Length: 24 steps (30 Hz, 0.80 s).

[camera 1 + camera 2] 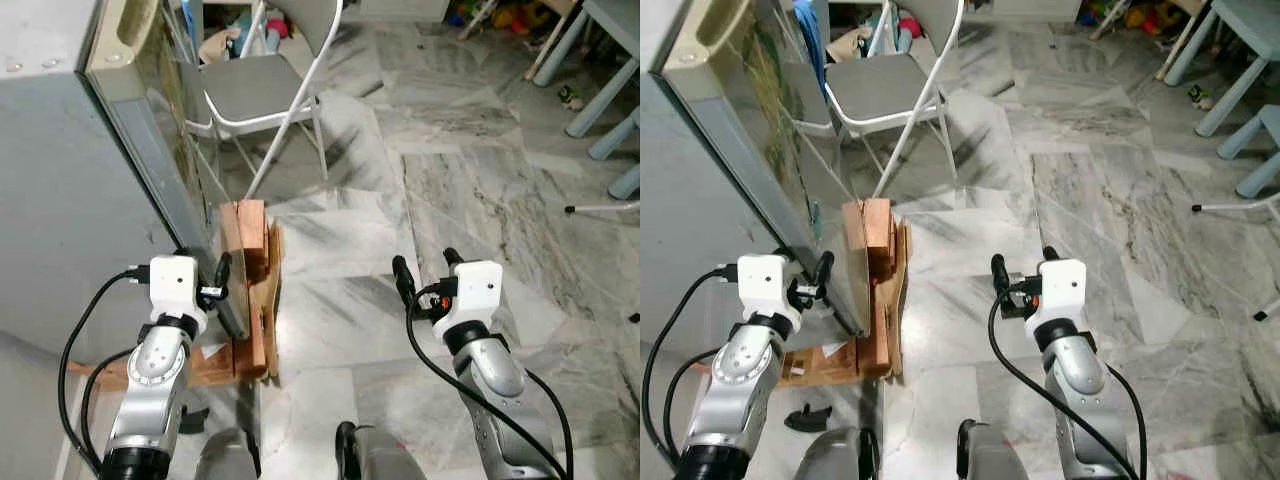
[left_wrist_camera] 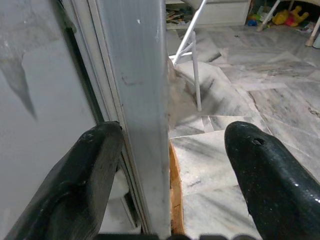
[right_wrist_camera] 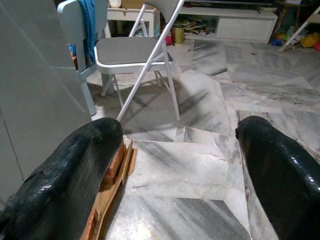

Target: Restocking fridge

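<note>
My left gripper (image 2: 165,165) straddled the fridge door (image 2: 137,100) edge, fingers spread; my right gripper (image 3: 175,165) hung spread above the marble floor (image 1: 460,200).

Fridge (image 1: 60,200) at left, its door (image 1: 165,170) edge-on, still shut. Left gripper (image 2: 167,165) straddles door edge, one finger on each side. Wooden pallet (image 1: 250,290) on floor (image 1: 480,200) under fridge, just right of door's lower corner. Folding chair (image 1: 260,95) behind pallet. Right gripper (image 1: 425,270) right of pallet, over bare floor, well apart from fridge.
</note>
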Tool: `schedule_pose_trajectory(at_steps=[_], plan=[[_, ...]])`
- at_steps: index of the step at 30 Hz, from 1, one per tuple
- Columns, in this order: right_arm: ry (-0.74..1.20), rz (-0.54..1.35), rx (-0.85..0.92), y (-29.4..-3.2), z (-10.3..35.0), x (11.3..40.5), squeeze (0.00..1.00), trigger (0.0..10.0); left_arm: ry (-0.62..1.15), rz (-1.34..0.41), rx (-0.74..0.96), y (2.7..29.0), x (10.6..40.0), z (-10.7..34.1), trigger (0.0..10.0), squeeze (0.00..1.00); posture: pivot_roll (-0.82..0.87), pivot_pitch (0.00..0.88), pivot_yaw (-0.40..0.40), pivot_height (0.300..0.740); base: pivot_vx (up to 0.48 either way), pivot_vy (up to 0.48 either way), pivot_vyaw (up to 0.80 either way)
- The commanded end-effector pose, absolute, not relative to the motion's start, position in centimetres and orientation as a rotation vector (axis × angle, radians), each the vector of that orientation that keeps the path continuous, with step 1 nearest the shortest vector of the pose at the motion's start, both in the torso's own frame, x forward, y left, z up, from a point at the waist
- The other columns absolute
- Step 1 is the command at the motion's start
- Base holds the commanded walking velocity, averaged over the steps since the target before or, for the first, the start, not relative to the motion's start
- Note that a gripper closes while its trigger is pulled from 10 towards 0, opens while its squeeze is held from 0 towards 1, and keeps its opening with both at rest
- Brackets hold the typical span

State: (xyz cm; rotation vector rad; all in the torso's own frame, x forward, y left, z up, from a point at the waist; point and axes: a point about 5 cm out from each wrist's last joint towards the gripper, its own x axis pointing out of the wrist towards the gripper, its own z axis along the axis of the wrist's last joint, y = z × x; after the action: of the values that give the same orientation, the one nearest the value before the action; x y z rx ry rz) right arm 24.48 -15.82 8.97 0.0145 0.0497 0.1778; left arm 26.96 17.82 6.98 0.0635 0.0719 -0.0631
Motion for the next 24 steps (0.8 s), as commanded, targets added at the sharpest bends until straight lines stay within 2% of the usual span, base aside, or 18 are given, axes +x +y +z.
schedule_pose_trajectory(at_steps=[1,9,16,17,18,19,20,24], plan=[[0.053,0.172,0.007,-16.1,8.8,24.4,0.0,10.0,0.066,-0.055,0.066,18.1,27.5,7.0,10.0,0.0,0.05,0.123,-0.026,0.74,0.0,0.0,0.0],[0.057,0.177,-0.001,-15.7,8.7,24.4,0.0,10.0,0.057,-0.055,0.094,18.4,30.3,7.5,10.0,0.0,0.04,0.122,-0.023,0.74,0.0,0.0,0.0],[0.092,0.201,0.003,-15.5,8.2,24.3,0.0,10.0,0.007,-0.147,0.086,16.3,32.8,9.6,10.0,0.0,0.05,0.123,-0.018,0.74,0.0,0.0,0.0],[0.181,0.179,-0.135,-16.2,6.8,24.2,0.0,10.0,-0.036,-0.261,0.073,13.8,33.3,10.9,10.0,0.0,0.05,0.124,-0.017,0.74,0.0,0.0,0.0],[0.181,0.179,-0.135,-16.2,6.8,24.2,0.0,10.0,-0.036,-0.261,0.073,13.8,33.3,10.9,10.0,0.0,0.05,0.124,-0.017,0.74,0.0,0.0,0.0],[0.345,0.12,-0.164,-17.4,4.6,23.9,0.0,10.0,-0.103,-0.465,0.075,9.3,33.0,12.7,10.0,0.0,0.06,0.121,-0.016,0.74,0.0,0.0,0.0],[0.384,0.104,-0.129,-17.6,4.2,23.9,0.0,10.0,-0.133,-0.569,0.073,6.9,32.5,13.5,10.0,0.0,0.06,0.12,-0.015,0.74,0.0,0.0,0.0],[0.414,0.137,-0.137,-17.4,4.0,24.0,0.0,10.0,-0.21,-0.821,0.037,1.2,30.7,15.7,10.0,0.0,0.07,0.118,-0.011,0.74,0.0,0.0,0.0]])
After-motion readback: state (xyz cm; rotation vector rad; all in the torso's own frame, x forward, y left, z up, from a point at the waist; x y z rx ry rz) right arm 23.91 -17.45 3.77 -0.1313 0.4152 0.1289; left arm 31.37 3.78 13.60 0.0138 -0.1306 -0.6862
